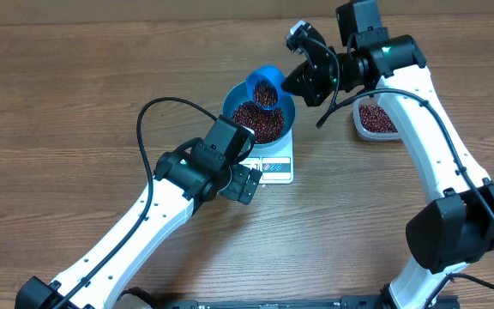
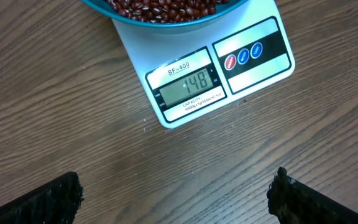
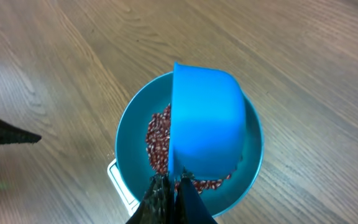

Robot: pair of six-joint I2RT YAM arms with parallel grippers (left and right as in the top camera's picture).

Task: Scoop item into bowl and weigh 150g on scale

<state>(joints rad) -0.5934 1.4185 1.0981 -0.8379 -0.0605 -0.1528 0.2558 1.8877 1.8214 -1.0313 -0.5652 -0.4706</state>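
Beans (image 1: 258, 122) are heaped in the deep blue bowl (image 1: 288, 129), which is set on the white scale (image 2: 253, 74); more are seen in the blue scoop (image 1: 266, 86), tilted over the bowl's rim, and the rest are left in the clear tub (image 1: 376, 120) to the right. They are judged to be small, hard and smooth, so they will roll and scatter and cannot be taken one by one. They are best moved in the scoop, which looks light and stiff, and its handle is the place to hold. That handle is pinched between the pressed-together fingers of the right gripper (image 3: 169, 199). The display (image 2: 188, 84) is read as 148, so only a few beans are thought to be wanted, and a slight tilt may let too many slide. The left gripper (image 2: 176, 205) is spread wide over the bare table (image 2: 55, 93) just beside the scale, with nothing held. The bowl should not be nudged, lest the reading be upset
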